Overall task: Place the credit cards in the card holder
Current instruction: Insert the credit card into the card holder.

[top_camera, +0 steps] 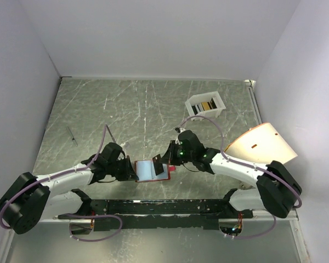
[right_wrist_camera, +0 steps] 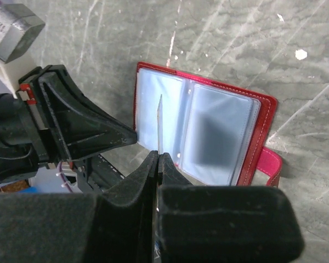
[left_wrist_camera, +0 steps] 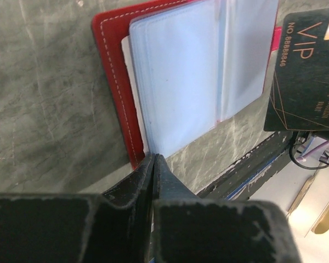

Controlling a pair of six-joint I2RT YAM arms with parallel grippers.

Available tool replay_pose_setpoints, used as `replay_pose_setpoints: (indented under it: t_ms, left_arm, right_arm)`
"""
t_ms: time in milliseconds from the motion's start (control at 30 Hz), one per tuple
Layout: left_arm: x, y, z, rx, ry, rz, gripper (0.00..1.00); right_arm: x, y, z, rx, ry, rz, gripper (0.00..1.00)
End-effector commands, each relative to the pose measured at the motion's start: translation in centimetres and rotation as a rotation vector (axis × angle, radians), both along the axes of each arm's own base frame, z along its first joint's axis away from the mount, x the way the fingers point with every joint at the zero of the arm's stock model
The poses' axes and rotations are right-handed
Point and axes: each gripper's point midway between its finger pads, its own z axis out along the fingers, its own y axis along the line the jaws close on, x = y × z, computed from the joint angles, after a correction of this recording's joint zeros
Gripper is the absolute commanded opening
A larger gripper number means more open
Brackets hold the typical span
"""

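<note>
Right gripper (right_wrist_camera: 158, 160) clamped on dark card (right_wrist_camera: 159, 123), edge-on above wallet (right_wrist_camera: 262, 131). Left gripper (left_wrist_camera: 153, 163) fingers together, tips at wallet edge.

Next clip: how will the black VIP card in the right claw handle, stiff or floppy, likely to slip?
Probably stiff: the black card stands as a straight, unbent edge above the right claw in the right wrist view. Likely light, being so thin. Its smooth printed face might let it pivot in such a narrow pinch.

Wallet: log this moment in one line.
left hand: shut on wallet edge | right hand: shut on dark card at open wallet | card: not in yet
</note>
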Motion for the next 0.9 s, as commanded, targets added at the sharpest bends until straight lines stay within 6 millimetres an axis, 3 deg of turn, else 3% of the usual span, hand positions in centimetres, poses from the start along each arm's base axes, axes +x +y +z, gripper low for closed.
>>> replay_pose_setpoints:
  t_ms: [0, 167, 867]
  left_arm:
    - [0.2, 0.1, -0.3, -0.004, -0.009, 0.014, 0.12]
    - [-0.2, 0.4, -1.2, 0.018, 0.019, 0.004, 0.14]
    - [-0.6, 0.5, -1.3, 0.014, 0.03, 0.013, 0.16]
  right_arm:
    - [0.3, 0.5, -0.7, 0.001, -0.017, 0.0, 0.0]
    - [0.3, 0.7, -1.9, -0.008, -0.002, 0.007, 0.0]
    - [0.0, 0.4, -6.5, -0.064, 0.044, 0.016, 0.0]
